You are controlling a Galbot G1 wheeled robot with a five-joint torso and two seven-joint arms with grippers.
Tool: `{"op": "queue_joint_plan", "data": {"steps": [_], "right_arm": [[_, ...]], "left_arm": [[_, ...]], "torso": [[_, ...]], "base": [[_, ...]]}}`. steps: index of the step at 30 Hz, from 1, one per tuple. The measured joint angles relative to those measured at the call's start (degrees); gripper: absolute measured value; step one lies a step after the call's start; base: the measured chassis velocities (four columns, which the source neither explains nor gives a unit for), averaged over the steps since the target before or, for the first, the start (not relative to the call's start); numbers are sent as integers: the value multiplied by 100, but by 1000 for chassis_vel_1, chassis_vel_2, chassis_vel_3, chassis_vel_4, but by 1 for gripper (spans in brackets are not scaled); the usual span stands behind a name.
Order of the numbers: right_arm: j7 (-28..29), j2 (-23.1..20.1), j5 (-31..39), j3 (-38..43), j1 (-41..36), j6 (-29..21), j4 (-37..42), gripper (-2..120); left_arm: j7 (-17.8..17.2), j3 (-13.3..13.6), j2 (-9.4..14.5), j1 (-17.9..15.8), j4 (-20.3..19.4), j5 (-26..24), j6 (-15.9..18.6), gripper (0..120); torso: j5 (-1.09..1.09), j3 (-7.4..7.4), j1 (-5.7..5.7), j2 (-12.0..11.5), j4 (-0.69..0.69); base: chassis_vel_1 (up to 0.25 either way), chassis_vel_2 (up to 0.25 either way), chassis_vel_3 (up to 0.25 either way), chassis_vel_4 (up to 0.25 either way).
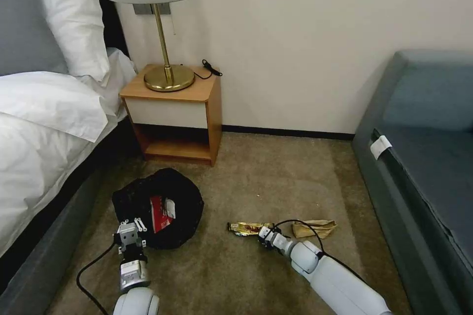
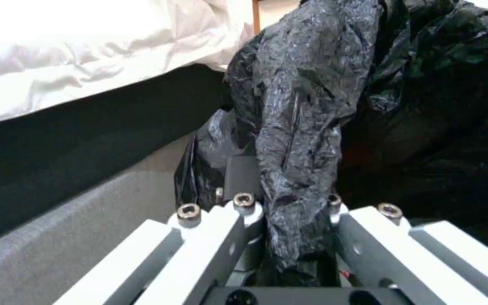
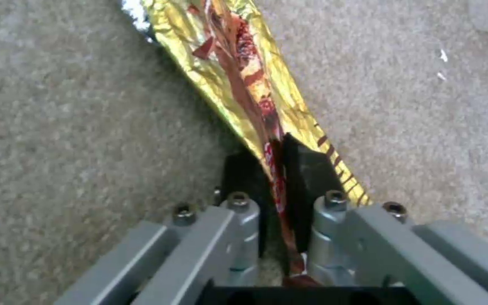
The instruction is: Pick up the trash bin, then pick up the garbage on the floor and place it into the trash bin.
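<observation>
1. Head view: the left gripper point(image 1: 129, 229) holds the round trash bin with its black plastic liner point(image 1: 162, 202) on the carpet by the bed. One red-white snack bag point(image 1: 161, 213) lies inside; one tan paper wad point(image 1: 315, 228) lies near the right gripper point(image 1: 264, 235).
2. Left wrist view: the fingers point(image 2: 243, 178) are pinched on the liner's rim; keep the bin steady.
3. Right wrist view: the pads point(image 3: 306, 169) are pressed together on one gold-brown foil candy wrapper point(image 3: 238, 67); lift slowly so it does not slip.

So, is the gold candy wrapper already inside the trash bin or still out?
Out. The candy wrapper lies on the carpet, pinched at one end by the right gripper, apart from the trash bin.
</observation>
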Motion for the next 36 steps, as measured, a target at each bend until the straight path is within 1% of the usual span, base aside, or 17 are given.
{"op": "queue_joint_plan", "data": {"steps": [10,13,15,22,25,33,36], "right_arm": [[9,-20,-151,137,-139,53,102,0],[9,-31,-153,173,-163,53,138,0],[34,-38,-184,264,-233,53,223,0],[116,-22,-266,370,-350,79,325,0],[244,26,-310,615,-389,119,500,0],[601,132,-258,919,-310,224,669,0],[824,223,-231,1157,-247,333,794,0]], "left_arm": [[-71,-2,-3,20,39,-4,-50,3],[-71,-2,-1,32,29,2,-51,3],[-140,-13,-6,58,-35,92,-87,3],[-231,-15,-23,112,-148,116,-105,3],[-276,-36,-11,216,-303,201,-141,3],[-340,-35,-26,306,-363,282,-269,3],[-386,-22,-29,340,-365,321,-310,3]], "torso": [[1,0,0,0,0],[1,0,0,0,0],[1,0,0,0,0],[1,0,0,0,0],[1,0,0,0,0],[1,0,0,0,1],[1,0,0,0,1]], "base": [[0,0,0,0],[0,0,0,0],[0,0,0,0],[0,0,0,0],[0,0,0,0],[0,0,0,0],[0,0,0,0]]}}
